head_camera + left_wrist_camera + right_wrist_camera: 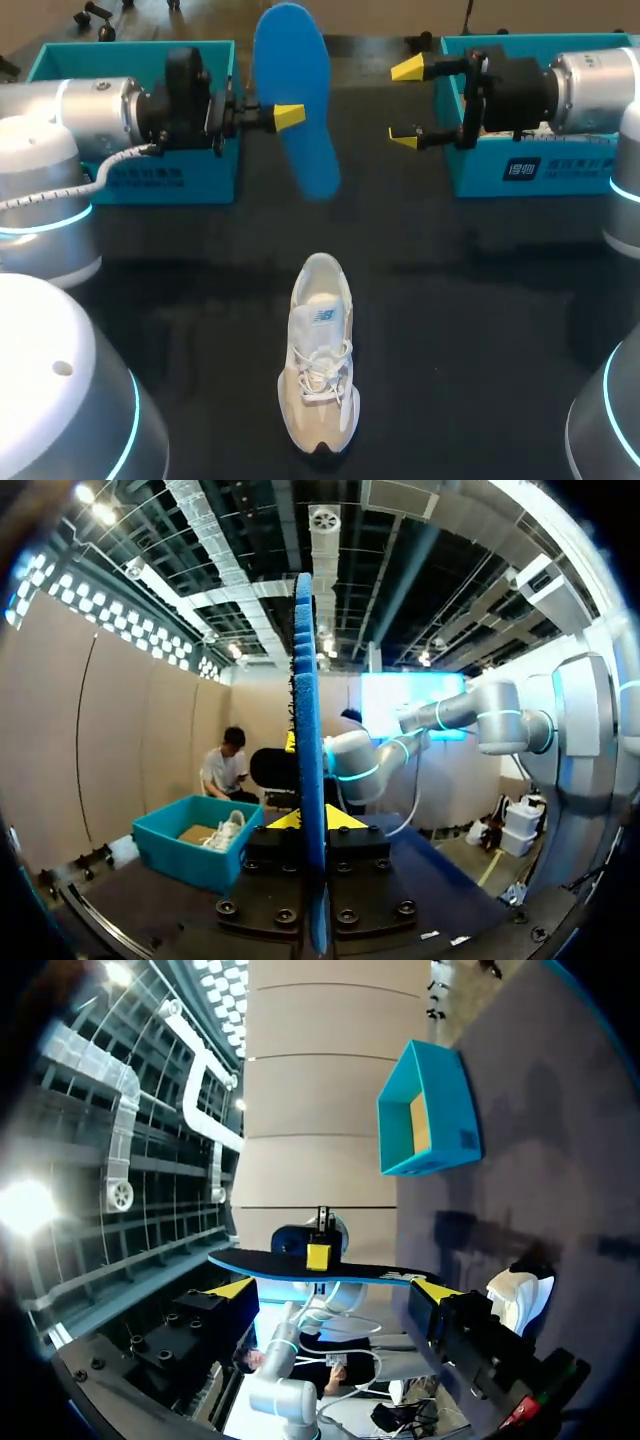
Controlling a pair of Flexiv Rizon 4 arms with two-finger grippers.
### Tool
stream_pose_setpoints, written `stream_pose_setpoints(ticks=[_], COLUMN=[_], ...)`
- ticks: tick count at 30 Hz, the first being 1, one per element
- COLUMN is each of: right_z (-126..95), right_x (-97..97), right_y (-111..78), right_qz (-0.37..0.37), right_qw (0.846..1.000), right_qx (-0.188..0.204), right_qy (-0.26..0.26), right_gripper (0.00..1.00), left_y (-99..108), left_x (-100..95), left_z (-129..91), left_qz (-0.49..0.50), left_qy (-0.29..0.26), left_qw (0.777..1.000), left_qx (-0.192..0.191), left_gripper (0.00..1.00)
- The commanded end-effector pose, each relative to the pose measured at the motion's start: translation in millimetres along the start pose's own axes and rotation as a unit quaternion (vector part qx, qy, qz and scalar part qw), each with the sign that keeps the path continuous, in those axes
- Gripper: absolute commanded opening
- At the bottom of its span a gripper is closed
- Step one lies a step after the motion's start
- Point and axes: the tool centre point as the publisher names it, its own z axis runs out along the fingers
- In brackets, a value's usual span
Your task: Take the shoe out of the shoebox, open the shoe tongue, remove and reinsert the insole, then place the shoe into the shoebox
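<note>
Head view: left gripper (288,116) holds insole (290,60) aloft (right gripper (406,104) gapes).

head: above, looking down | wrists: level, facing inward | shared: insole (295,100)

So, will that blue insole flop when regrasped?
Probably fairly stiff: the insole juts straight both ways from where the left claw pinches it mid-length. Likely light, being thin edge-on. It could pivot in one pinch.

The black table (470,300) carries a faint, dull sheen.
</note>
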Motion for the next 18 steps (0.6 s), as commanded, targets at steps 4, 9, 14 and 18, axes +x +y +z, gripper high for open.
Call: stream_pose_setpoints(ticks=[4, 9, 14, 18], right_z=[1, 1, 1, 1], right_x=[-0.3, -0.3, -0.3, -0.3], right_y=[-0.2, -0.2, -0.2, -0.2], right_qz=[0.0, 0.0, 0.0, 0.0], right_qw=[1.0, 1.0, 1.0, 1.0], right_qx=[0.0, 0.0, 0.0, 0.0], right_qy=[-0.001, -0.001, -0.001, -0.001], right_gripper=[1.0, 1.0, 1.0, 1.0], left_y=[-11, -10, -3, 4], left_x=[5.4, 6.7, 10.4, 12.6], left_z=[0, 0, 0, 2], left_qz=[-0.013, -0.033, -0.136, -0.246], left_qy=[-0.006, -0.001, -0.002, -0.005], left_qw=[0.999, 0.999, 0.991, 0.969], left_qx=[-0.035, -0.032, -0.014, -0.012], left_gripper=[0.0, 0.0, 0.0, 0.0])
